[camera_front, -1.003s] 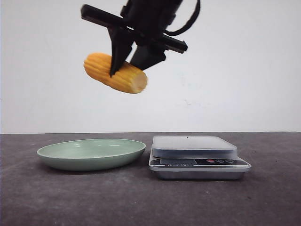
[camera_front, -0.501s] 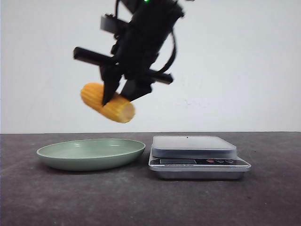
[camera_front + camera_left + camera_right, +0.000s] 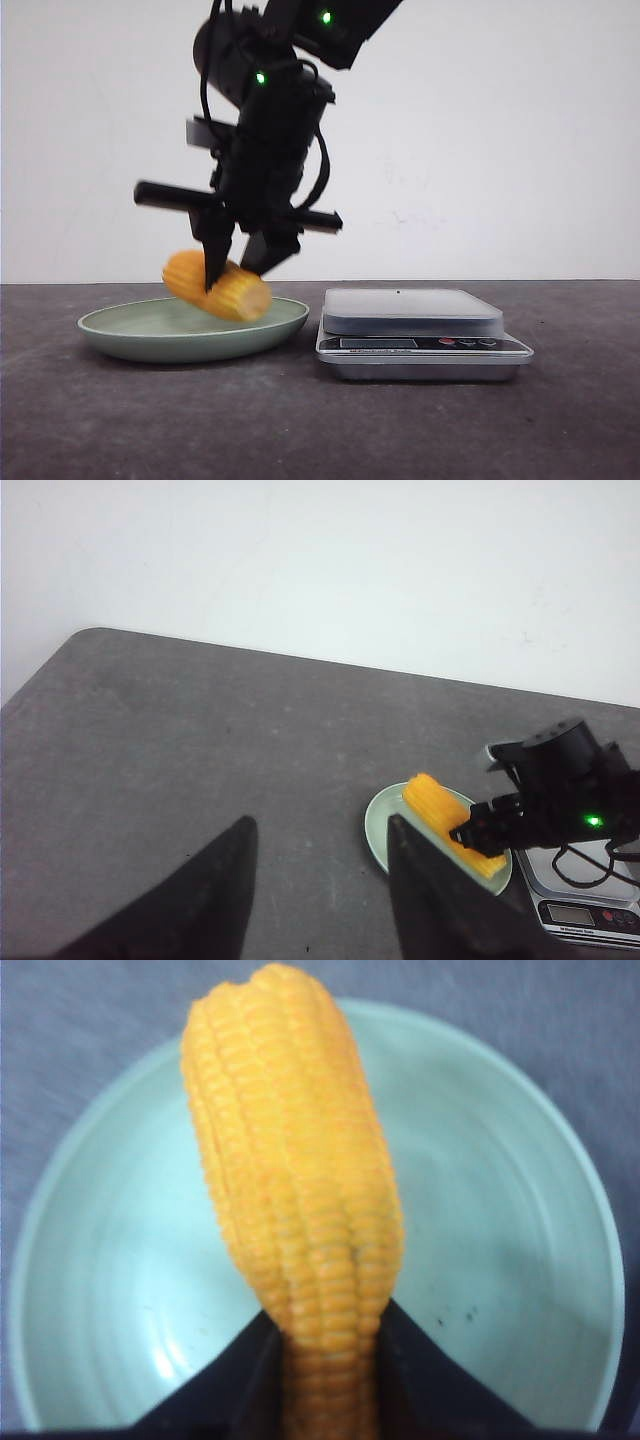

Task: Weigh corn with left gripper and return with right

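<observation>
One cob: corn (image 3: 217, 287) held low over the green plate (image 3: 120, 335), tilted, pale end toward the scale; cannot tell if it touches the plate.
Plate: on the dark table (image 3: 320, 430), left of the scale.
Right gripper (image 3: 232, 272): reaches down from above, fingers (image 3: 215, 1385) pinching the corn at mid-length; green lights lit on the arm.
Right wrist view: corn (image 3: 295, 1210) runs lengthwise across the plate (image 3: 520, 1260) bowl.
Left gripper (image 3: 318, 880): away from the plate, fingers spread, nothing between them.
Scale (image 3: 420, 330): just beside the plate on the right, its platform bare.
Backdrop: plain white wall.
</observation>
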### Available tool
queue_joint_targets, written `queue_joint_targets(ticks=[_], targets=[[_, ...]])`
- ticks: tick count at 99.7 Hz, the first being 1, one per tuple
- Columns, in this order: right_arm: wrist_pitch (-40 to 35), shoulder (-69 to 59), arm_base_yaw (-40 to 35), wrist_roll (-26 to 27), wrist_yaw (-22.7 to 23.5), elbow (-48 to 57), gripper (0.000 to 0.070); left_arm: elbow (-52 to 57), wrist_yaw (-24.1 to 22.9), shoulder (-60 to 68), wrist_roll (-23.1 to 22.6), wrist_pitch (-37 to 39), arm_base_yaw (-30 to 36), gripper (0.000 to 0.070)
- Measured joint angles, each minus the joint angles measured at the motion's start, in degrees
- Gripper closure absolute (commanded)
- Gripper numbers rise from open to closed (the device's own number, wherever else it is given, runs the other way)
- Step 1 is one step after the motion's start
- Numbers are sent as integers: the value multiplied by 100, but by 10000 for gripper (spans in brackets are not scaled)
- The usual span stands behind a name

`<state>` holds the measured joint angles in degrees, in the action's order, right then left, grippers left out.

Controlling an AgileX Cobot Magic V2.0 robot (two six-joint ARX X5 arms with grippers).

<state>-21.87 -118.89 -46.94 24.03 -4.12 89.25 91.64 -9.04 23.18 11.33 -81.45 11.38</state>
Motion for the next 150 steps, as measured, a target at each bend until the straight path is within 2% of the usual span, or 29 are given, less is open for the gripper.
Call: queue_joint_targets(ticks=[5,10,20,37,60,78,110,118,139,150], targets=[[-37,-39,7,46,-11,0,314,0,-2,0,0,0,0,459],[-11,-50,4,72,-17,0,273,0,-2,-2,2,0,0,459],[227,-50,-20,133,15,2,271,0,-2,-2,2,0,0,459],[498,-22,-33,181,461,31,270,0,-2,-2,2,0,0,459],[160,599,28,87,310,315,237,0,-2,0,0,0,0,459],[-527,1609,278,-404,-68,415,237,0,-2,-2,2,0,0,459],[-2312,4074,1008,-1338,-634,415,236,0,-2,-2,2,0,0,459],[-2693,4795,1080,-1482,-721,437,236,0,-2,-2,2,0,0,459],[-3700,6653,1102,-1738,-1344,437,236,0,-2,-2,2,0,0,459],[-4385,7519,1102,-1757,-1416,461,235,0,-2,-2,2,0,0,459]])
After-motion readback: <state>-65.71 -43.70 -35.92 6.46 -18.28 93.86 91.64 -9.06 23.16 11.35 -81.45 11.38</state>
